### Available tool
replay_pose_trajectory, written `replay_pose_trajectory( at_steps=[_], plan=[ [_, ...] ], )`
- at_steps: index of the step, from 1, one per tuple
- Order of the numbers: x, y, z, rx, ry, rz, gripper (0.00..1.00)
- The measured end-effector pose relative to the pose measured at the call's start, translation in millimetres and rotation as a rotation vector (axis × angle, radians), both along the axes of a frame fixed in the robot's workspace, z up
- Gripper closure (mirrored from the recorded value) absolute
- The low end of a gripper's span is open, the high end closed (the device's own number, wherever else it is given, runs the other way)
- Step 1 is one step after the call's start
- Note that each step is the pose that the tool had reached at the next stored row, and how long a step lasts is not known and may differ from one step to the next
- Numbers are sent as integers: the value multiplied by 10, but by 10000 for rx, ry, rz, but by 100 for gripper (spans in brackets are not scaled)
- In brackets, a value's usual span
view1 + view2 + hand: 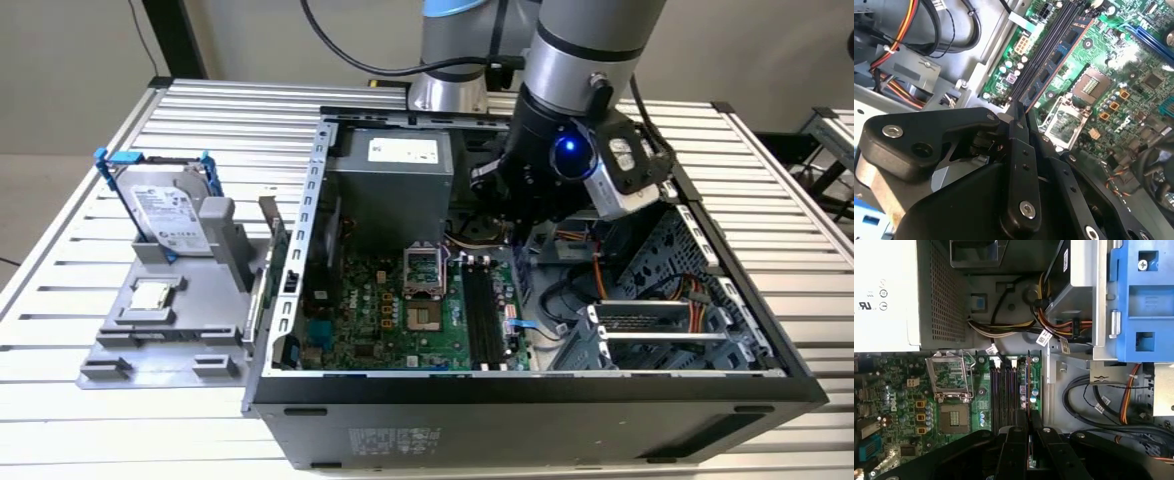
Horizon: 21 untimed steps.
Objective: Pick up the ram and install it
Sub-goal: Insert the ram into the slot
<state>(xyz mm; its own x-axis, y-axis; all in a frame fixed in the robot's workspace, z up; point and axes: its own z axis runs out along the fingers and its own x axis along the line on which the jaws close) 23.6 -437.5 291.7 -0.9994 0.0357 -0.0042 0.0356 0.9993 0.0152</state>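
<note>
Green circuit board with dark rectangular chips and a reddish-brown edge: the ram (1054, 62) hangs in the air above the motherboard (1134, 95), held near its middle between the matte black fingers (1021, 165) of the pincer (1021, 117). The pincer is closed narrow on this thin stick; in the first wrist view the ram (1027, 385) shows as a slim line running away from the pincer (1029, 427), to the right of the black slots. The fingers are flat bars pinned with bright screws.

In the exterior view the grey arm reaches down into the open steel case (534, 385), which lies on a ribbed aluminium table (80, 250). A boxy grey power supply (394, 185) sits at the case's far end, beside a square metal socket (949, 372). At the exterior view's left, a grey moulded holder (120, 350) carries a silver hard drive (167, 215) in a blue-handled frame and a small square chip (151, 295).
</note>
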Motion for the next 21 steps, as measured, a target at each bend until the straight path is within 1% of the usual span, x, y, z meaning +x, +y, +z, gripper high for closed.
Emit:
replay_pose_trajectory(
  at_steps=[5,8,9,12,14,16,18,19,21],
  plan=[
    [0,-40,-90,0,-1,-7,100],
    [-2,-89,-145,-2,0,-11,100],
    [-6,-95,-164,3,-1,-22,100],
    [-13,-99,-218,-1,0,-144,100],
    [-13,-99,-251,-2,0,-157,100],
    [-14,-100,-255,-4,25,-160,100],
    [-14,-102,-259,-2,26,-160,100],
    [-14,-102,-275,0,26,-148,100],
    [-13,-113,-300,-5,50,-17,100]
  ],
)
